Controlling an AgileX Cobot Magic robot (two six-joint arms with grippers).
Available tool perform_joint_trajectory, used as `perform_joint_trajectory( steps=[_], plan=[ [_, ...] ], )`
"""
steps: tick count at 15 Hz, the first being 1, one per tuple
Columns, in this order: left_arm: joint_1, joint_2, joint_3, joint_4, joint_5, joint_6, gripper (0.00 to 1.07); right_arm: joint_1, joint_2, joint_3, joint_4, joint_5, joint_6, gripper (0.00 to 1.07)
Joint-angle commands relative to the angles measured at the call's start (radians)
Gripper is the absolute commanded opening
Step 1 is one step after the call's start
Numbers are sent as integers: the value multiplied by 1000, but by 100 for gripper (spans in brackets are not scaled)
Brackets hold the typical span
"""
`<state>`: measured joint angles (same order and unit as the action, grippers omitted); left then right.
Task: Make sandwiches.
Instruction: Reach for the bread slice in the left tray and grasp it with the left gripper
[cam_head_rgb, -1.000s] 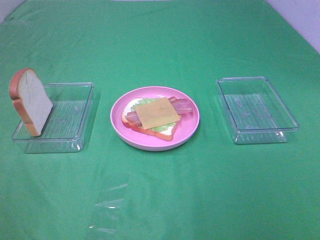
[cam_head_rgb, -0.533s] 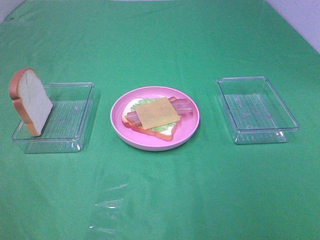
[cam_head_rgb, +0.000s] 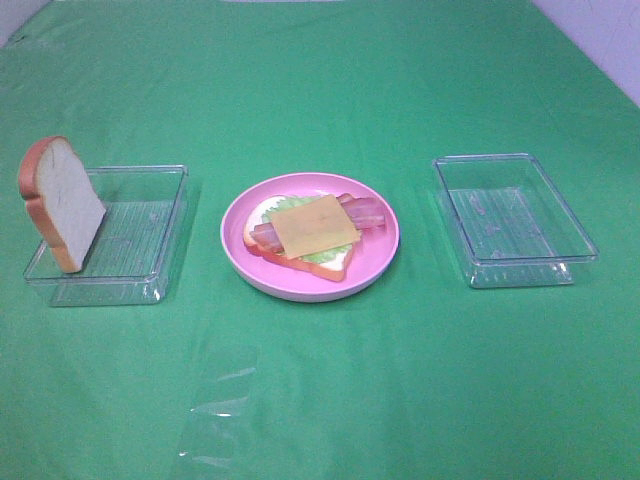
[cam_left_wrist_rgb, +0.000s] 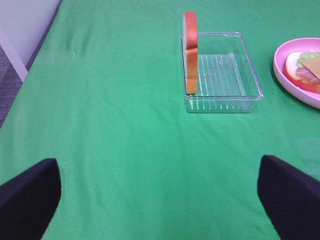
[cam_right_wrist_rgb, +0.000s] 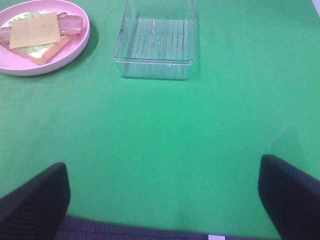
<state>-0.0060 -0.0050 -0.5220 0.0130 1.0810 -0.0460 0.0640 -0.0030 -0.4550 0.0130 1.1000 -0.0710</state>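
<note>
Exterior high shows me the half-built sandwich (cam_head_rgb: 305, 235) on the pink plate (cam_head_rgb: 380, 262), mid-table. Both my claws, left gripper (cam_left_wrist_rgb: 160, 200) and right gripper (cam_right_wrist_rgb: 162, 197), are wide open, holding nothing.

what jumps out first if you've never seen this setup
The pink plate in the middle of the green cloth, holding an open sandwich with a cheese square on top of bacon, lettuce and bread. Next, to its left, a lone bread slice stands on edge against the wall of a clear tray. A second clear tray sits to the plate's right with nothing in it.
</note>
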Motion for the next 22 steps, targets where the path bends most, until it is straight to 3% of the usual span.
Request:
perform_joint_trajectory(
  steps=[1,7,9,13,15,18,22],
  plan=[
    [3,-4,4,-4,-5,-2,100,-6,-33,2,-2,-3,-1,98],
    [3,1,1,3,-7,-1,100,-6,-33,2,-2,-3,-1,98],
    [3,52,-39,3,-65,-12,100,-6,-33,2,-2,-3,-1,98],
    [3,433,-168,3,-206,-31,100,-6,-33,2,-2,-3,-1,98],
    [3,651,-267,4,-207,-75,100,-6,-33,2,-2,-3,-1,98],
    [3,931,-408,1,-205,-73,100,-6,-33,2,-2,-3,-1,98],
    [3,1189,-533,-13,-241,-73,100,-6,-33,2,-2,-3,-1,98]
  ],
)
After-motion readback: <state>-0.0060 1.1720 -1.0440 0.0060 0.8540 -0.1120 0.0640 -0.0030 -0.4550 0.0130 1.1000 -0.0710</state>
